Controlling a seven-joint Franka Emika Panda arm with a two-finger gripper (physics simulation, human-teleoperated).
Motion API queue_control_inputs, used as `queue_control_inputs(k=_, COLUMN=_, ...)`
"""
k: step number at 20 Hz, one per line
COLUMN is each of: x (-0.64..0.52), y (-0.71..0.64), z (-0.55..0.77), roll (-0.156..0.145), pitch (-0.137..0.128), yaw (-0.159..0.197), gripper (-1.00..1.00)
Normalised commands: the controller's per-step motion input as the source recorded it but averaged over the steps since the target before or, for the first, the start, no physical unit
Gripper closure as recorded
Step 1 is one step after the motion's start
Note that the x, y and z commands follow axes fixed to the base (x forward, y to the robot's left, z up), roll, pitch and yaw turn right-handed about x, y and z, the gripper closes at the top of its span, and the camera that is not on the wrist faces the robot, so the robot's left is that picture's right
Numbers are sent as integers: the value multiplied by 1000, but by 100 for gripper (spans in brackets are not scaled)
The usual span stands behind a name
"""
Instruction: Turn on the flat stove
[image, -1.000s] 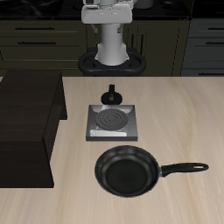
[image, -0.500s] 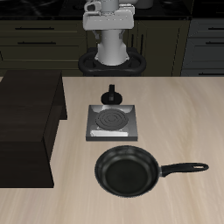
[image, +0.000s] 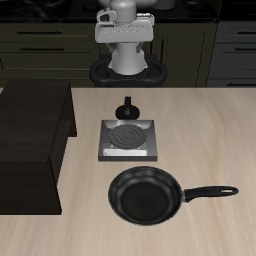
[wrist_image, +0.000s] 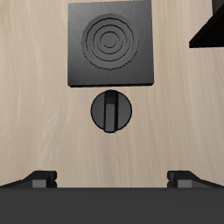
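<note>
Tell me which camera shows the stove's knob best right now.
The wrist view: it looks straight down on the knob, so its round outline and centre bar are plain, just off the edge of the flat stove. The exterior view shows the knob only small and dark at the stove's back edge, toward the robot's base.

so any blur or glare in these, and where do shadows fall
Exterior view: sharp, flat render lighting, bright glare on the flat stove's front edge; the frying pan casts only a faint shadow. Wrist view: equally sharp, the flat stove and its knob evenly lit, end effector fingertips dark.
</note>
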Motion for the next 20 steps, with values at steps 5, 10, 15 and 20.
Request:
queue_control_inputs(k=5, x=87, y=-27, z=-213, roll=-9, pitch=17, yaw=-5, gripper=-100)
queue_control_inputs(k=10, x=70, y=44, z=-247, roll=6, pitch=24, yaw=-3, gripper=-100)
queue_control_inputs(k=15, x=60, y=128, z=-245, roll=11, pitch=6, yaw=2, gripper=-100)
queue_control_inputs(k=20, x=61, y=82, z=-203, roll=0, pitch=13, yaw=7, gripper=-100)
